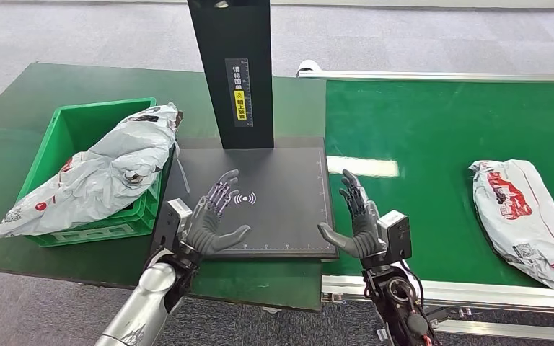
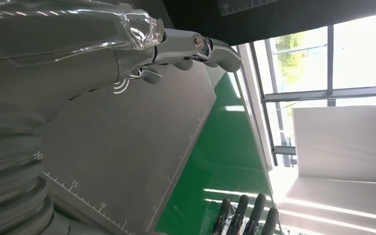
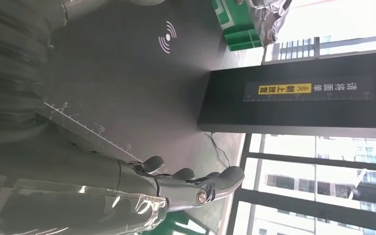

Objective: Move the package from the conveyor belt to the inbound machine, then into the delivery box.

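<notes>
A grey plastic package [image 1: 525, 216] with red print lies on the green conveyor belt [image 1: 433, 144] at the far right. The inbound machine's dark scanning plate [image 1: 274, 180] with a wireless mark lies in the middle, bare, under its black post [image 1: 234, 72]. Another grey package [image 1: 108, 169] fills the green delivery box [image 1: 79, 130] at the left and sticks out over its rim. My left hand [image 1: 213, 216] hovers open over the plate's near left part, palm inward. My right hand [image 1: 357, 220] is open over the plate's right edge, facing the left one. Both hold nothing.
The plate and box rest on a dark green table [image 1: 29, 101]. The conveyor's metal rail [image 1: 476, 292] runs along its near edge. Grey carpet lies beyond the table. Windows [image 3: 323, 171] show in the wrist views.
</notes>
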